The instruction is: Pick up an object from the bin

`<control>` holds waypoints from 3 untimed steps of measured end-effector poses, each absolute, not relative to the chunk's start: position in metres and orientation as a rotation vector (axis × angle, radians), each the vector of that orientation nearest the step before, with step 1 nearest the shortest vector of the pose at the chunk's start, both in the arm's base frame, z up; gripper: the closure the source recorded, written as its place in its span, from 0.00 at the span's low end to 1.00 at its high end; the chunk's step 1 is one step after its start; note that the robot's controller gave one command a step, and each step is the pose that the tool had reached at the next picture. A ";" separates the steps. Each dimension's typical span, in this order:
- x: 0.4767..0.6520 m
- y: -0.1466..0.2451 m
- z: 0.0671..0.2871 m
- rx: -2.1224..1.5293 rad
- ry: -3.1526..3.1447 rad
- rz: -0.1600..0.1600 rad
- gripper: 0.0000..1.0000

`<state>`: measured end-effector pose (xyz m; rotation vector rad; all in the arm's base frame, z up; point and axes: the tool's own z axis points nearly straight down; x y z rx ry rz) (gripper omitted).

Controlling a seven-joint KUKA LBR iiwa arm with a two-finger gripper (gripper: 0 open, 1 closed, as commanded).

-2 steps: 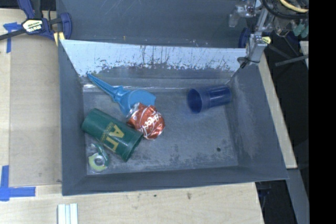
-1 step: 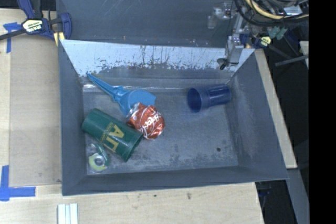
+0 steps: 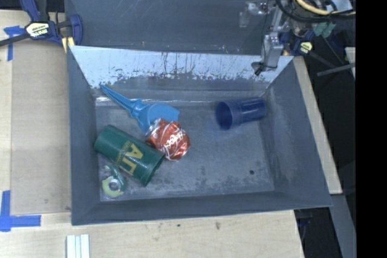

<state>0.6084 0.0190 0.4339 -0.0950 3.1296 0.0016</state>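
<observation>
Hovering over the grey metal bin (image 3: 181, 21), my end effector (image 3: 263, 64) is clear of the tipped dark-blue plastic cup (image 3: 240, 113); I cannot tell its opening.

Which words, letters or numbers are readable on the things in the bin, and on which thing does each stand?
"AT", as it seems: big yellow letters on the green can.
White print on the crumpled red wrapper: too blurred to read.
Blue funnel, dark blue cup: no text visible.
</observation>
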 end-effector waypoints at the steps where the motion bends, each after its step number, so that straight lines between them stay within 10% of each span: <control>1: 0.584 0.015 0.457 -0.110 3.117 -0.008 0.00; 3: 0.589 0.050 0.466 -0.308 3.106 -0.003 0.00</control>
